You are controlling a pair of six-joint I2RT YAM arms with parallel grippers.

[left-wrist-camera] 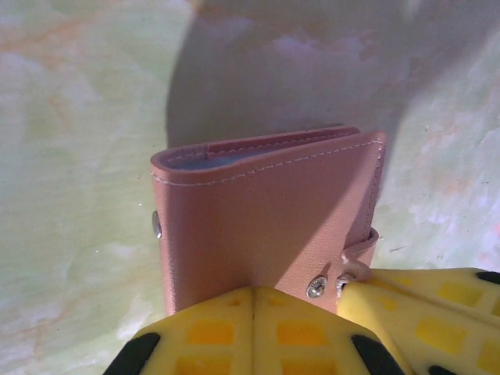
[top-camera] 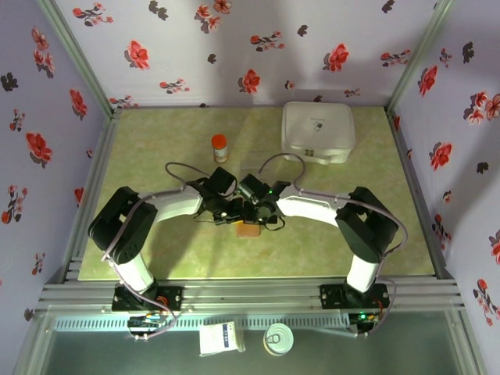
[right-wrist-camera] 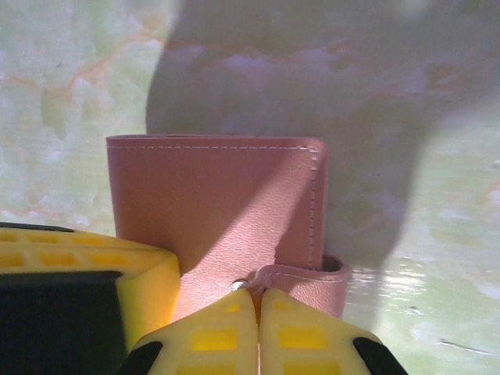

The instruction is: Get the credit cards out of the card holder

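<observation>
Yellow fingertips (left-wrist-camera: 211,328) sit at the bottom of the left wrist view: the left pincer (left-wrist-camera: 252,301) is clenched on the lower edge of the card holder (left-wrist-camera: 258,211), its two pads pressed together with the pink leather nipped between them. Just to its right in that frame is the right pincer (right-wrist-camera: 258,301), likewise clenched. Its own view shows it pinching the small strap tab (right-wrist-camera: 301,273) that wraps round the holder's lower right corner, beside a metal snap stud (left-wrist-camera: 316,287). From above, the holder sits at the centre of the frame between the two wrists, close over the worktop (top-camera: 336,242); whether it touches the surface I cannot tell. It is folded shut, with a blue-grey sliver showing in the fold along its top edge, and I cannot tell whether that is lining or a card. I judge the credit cards to be tucked inside, so the task looks to be at its start: the strap has to be undone, the holder opened and every card drawn out. The worktop is a pale green marbled sheet, brightly lit in patches. An orange-capped bottle (top-camera: 219,147) stands above centre and a white rounded case (top-camera: 317,131) in the upper right. Lilac walls (top-camera: 234,47) with red and black flowers enclose three sides, and a metal rail (top-camera: 250,295) runs along the bottom.
</observation>
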